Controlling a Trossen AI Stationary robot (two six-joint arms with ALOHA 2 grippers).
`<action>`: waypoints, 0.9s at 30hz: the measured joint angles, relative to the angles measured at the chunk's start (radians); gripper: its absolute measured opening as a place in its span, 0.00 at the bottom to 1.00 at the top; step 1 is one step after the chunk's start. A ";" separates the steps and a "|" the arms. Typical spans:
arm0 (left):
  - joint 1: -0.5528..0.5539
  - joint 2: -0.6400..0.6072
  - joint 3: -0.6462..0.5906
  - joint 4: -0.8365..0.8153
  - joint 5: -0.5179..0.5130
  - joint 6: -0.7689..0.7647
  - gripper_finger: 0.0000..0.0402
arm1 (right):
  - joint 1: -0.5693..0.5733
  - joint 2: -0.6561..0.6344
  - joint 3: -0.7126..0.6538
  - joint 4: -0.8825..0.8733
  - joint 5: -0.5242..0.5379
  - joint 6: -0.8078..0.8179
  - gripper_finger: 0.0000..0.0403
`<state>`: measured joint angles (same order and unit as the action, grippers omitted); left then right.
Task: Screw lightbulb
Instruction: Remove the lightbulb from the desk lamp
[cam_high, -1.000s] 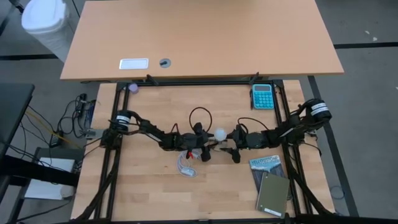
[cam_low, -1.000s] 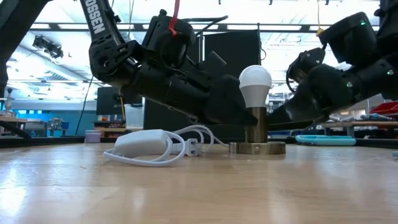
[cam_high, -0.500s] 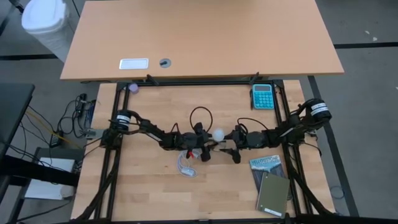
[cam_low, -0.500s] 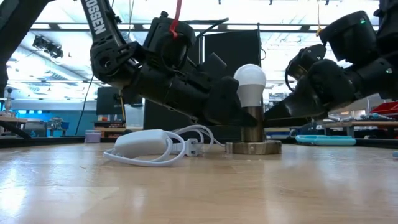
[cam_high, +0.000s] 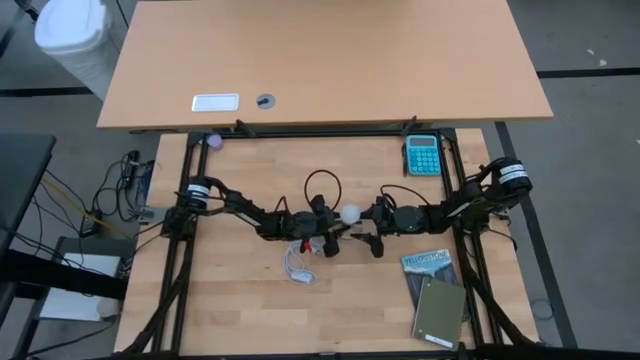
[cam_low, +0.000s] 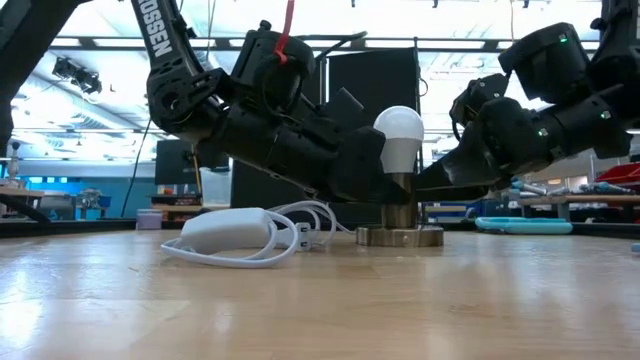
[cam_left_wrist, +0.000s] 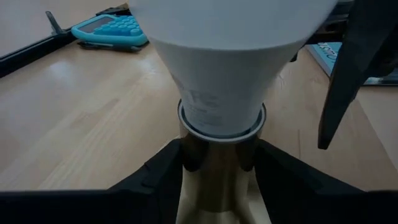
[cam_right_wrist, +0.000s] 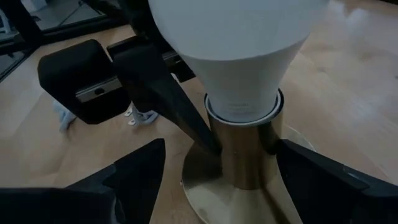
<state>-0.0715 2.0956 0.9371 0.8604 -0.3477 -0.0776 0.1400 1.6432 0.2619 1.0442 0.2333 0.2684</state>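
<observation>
1. The left gripper (cam_left_wrist: 217, 180) was closed on the brass socket stem (cam_left_wrist: 217, 165), its two dark fingers (cam_left_wrist: 158, 177) pressed against either side of the metal tube just under the lightbulb.
2. The right gripper (cam_right_wrist: 242, 171) stood with its fingers (cam_right_wrist: 134, 171) spread wide on either side of the same stem, with a gap showing on at least one side, so it gripped nothing.
3. The lightbulb (cam_low: 398, 140) sat upright in the socket, its white globe on top and its narrow neck inside the collar of the stem; its screw base was hidden.
4. The stem rose from a round metal base disc (cam_low: 399, 236) lying flat on the wooden table (cam_low: 320, 300).
5. In the high view the bulb (cam_high: 350, 213) lay near the middle of the table, between the two arms that reached in from left and right.
6. A white adapter with its coiled cord (cam_low: 235, 232) lay just beside the socket, on the left arm's side.
7. A blue calculator (cam_high: 422, 155) sat near the far right corner, and a booklet with a grey-green notebook (cam_high: 437, 311) lay toward the near right.
</observation>
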 joint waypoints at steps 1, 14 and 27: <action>0.000 0.000 0.000 -0.001 0.000 0.000 0.44 | -0.001 0.000 0.000 -0.002 -0.001 0.003 0.76; 0.002 -0.002 0.001 -0.020 -0.026 -0.013 0.42 | 0.018 -0.119 -0.023 -0.116 0.099 0.053 0.76; 0.002 -0.002 0.001 -0.029 -0.034 -0.040 0.42 | 0.126 0.020 0.100 -0.045 0.426 -0.020 0.76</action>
<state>-0.0692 2.0937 0.9379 0.8311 -0.3817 -0.1180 0.2657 1.6631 0.3620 0.9992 0.6593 0.2485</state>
